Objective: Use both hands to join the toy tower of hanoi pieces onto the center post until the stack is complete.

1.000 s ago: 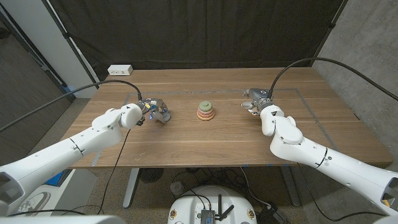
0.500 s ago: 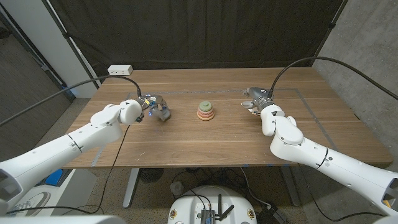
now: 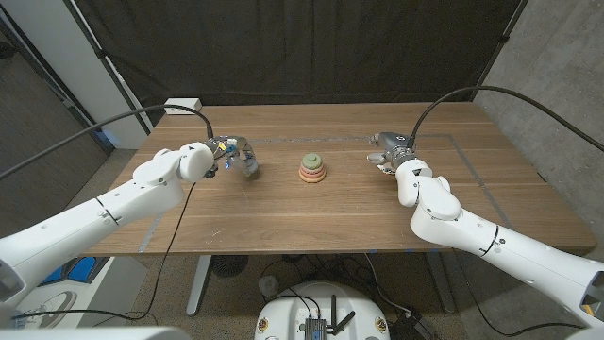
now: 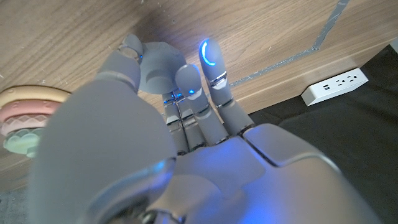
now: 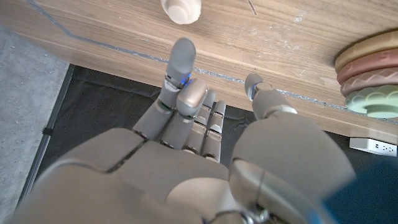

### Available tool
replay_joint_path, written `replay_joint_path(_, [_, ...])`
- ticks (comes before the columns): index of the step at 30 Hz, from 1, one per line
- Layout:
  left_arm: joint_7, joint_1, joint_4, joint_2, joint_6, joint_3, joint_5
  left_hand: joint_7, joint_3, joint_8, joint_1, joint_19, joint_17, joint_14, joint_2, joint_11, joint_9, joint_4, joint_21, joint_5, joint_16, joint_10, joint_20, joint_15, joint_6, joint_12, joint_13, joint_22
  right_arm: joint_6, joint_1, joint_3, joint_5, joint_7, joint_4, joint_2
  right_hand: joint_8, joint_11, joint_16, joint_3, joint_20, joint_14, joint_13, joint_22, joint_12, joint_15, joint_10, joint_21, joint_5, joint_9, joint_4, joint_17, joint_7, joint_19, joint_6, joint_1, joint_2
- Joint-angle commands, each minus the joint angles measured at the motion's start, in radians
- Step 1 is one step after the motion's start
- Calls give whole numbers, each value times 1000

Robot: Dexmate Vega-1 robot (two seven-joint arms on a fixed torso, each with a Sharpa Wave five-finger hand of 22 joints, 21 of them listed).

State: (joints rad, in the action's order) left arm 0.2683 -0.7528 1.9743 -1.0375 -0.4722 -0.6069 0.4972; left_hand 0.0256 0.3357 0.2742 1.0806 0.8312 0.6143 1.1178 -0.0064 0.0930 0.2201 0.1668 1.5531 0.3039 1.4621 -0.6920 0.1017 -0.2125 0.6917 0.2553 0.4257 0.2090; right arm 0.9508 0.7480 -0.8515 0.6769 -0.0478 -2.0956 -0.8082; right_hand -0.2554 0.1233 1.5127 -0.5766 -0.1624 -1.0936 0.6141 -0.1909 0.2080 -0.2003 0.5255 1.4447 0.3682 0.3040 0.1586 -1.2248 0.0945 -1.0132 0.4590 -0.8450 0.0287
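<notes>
On the wooden table (image 3: 311, 222) the ring stack (image 3: 312, 168) sits near the middle, between the 2 arms — stacked pastel rings, reddish and tan below, with a pale green piece on top. In the left wrist view the same stack (image 4: 22, 121) shows just beside the hand, pink and tan rings over a mint one. In the right wrist view it appears again (image 5: 372, 78) at the picture's edge.

The left hand (image 3: 236, 158) hovers to the left of the stack, well short of touching it. Its fingers (image 4: 210, 68) are curled in toward the thumb around a small rounded grey shape (image 4: 159, 66), but I cannot tell whether that is a toy piece or part of the hand itself, so its grip stays uncertain.

The right hand (image 3: 388, 151) is on the far side of the stack, well apart from it. From its wrist camera the fingers (image 5: 180, 62) point toward the table with the thumb held apart and nothing between them — an empty, spread hand. A small cream-coloured knob-shaped piece (image 5: 181, 9) lies on the wood just beyond those fingertips, not touching them.

A white power strip (image 3: 182, 106) lies at the table's far left corner, and a black curtain (image 3: 302, 47) hangs behind.
</notes>
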Motion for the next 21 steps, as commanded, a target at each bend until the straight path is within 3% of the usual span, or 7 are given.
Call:
replay_joint_path(1, [2,-20,48,-29,6,51,-63,1,14,6,-4,5,4,-3,1,77,4,-4,-1,4,-4,-82,109,-6,8,-2,10,1,-2,4,4,-6,6,-2,-1,-4,2,1,-7,-60,-1,4,0,6,-17,11,-3,6,5,1,-4,4,-2,6,2,-4])
replay_joint_path(11, [12,-14,70,-52,13,70,-90,2,16,1,-4,5,4,-3,0,77,5,-4,0,4,-13,-88,109,-6,9,-8,14,1,6,4,2,-4,1,-8,-4,-4,3,-1,-7,-59,1,4,-1,6,-18,12,-3,7,6,2,-2,3,-4,7,3,-4])
replay_joint_path(21, [3,-1,57,-43,44,65,-95,4,17,-2,-5,3,7,2,0,76,6,-4,-1,4,-14,-90,110,-6,14,-12,19,0,14,2,1,-4,-2,-9,-4,-4,3,0,-7,-59,0,5,-2,8,-18,18,-2,8,6,2,-3,4,-5,7,4,-4])
